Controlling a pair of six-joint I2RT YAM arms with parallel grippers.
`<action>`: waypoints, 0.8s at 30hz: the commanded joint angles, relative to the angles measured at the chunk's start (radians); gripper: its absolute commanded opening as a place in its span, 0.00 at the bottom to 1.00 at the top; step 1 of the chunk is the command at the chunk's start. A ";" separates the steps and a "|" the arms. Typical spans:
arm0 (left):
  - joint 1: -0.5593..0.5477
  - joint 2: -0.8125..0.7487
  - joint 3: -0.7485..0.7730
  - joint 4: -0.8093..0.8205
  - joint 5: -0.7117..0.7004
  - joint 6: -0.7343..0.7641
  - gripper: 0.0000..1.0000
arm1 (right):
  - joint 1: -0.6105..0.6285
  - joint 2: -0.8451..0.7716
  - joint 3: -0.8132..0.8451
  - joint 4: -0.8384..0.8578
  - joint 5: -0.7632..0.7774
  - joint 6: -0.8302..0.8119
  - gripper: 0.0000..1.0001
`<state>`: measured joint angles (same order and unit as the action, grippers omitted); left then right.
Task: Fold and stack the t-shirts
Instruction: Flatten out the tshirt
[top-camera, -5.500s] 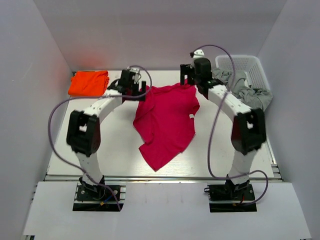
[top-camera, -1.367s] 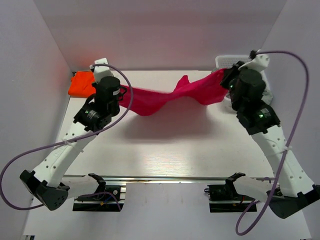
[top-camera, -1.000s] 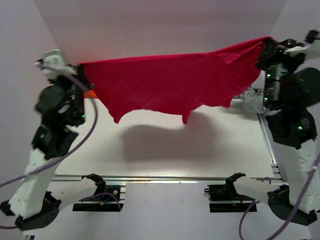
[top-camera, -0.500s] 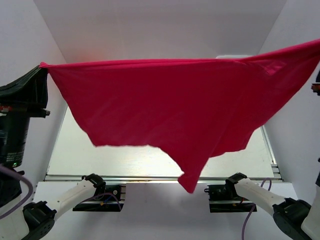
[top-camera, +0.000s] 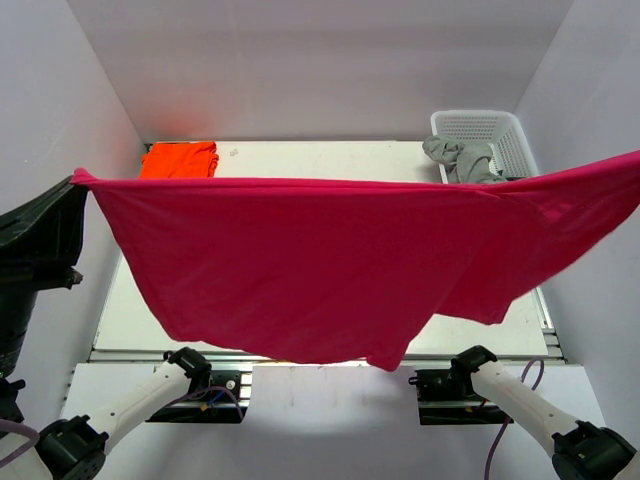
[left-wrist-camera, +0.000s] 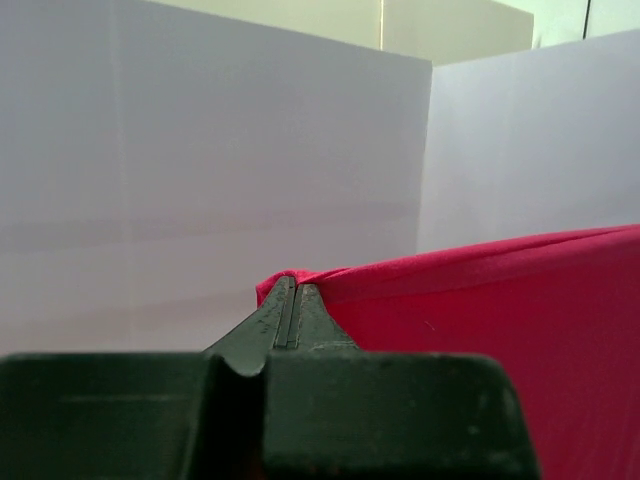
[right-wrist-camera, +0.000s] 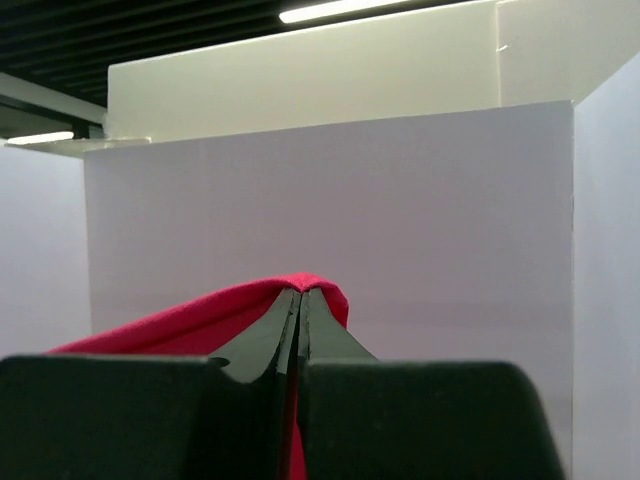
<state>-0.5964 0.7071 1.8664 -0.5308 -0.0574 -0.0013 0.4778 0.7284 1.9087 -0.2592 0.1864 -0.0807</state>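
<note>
We found the left gripper (left-wrist-camera: 290, 292) with its two dark fingers pressed together on a corner of the soft magenta-red cloth t-shirt (top-camera: 330, 270), a small fold of cloth poking out past the tips. The right gripper (right-wrist-camera: 300, 296) was pinched in the same way on another corner of that shirt, the cloth curling over its tips.

The shirt hung in the air between the two, raised above the white table (top-camera: 330, 158). Its upper edge was pulled into a nearly straight line across the top view. The rest draped down as one wide sheet with an uneven lower edge.

Only the top view showed us the bright orange t-shirt (top-camera: 178, 159), lying as a compact flat bundle at the far left corner of the table. At the far right corner it showed a white plastic lattice basket (top-camera: 480, 123), with crumpled grey cloth (top-camera: 462, 158) in it. There the right gripper fell outside the frame, and only the dark body of the left one showed. The wrist views alone gave us the pinches close up, against pale walls (left-wrist-camera: 200, 150).
</note>
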 joint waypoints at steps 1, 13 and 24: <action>0.009 -0.024 -0.052 0.000 0.001 -0.020 0.00 | -0.004 0.006 -0.033 0.021 -0.010 0.005 0.00; 0.009 -0.072 -0.162 -0.009 -0.075 -0.048 0.00 | -0.001 -0.049 -0.197 0.034 0.050 0.032 0.00; 0.009 -0.081 -0.141 -0.041 -0.030 -0.077 0.00 | -0.005 -0.064 -0.113 -0.037 -0.005 0.044 0.00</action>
<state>-0.5953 0.6331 1.6829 -0.5625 -0.0994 -0.0586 0.4770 0.6838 1.7378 -0.3176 0.2005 -0.0475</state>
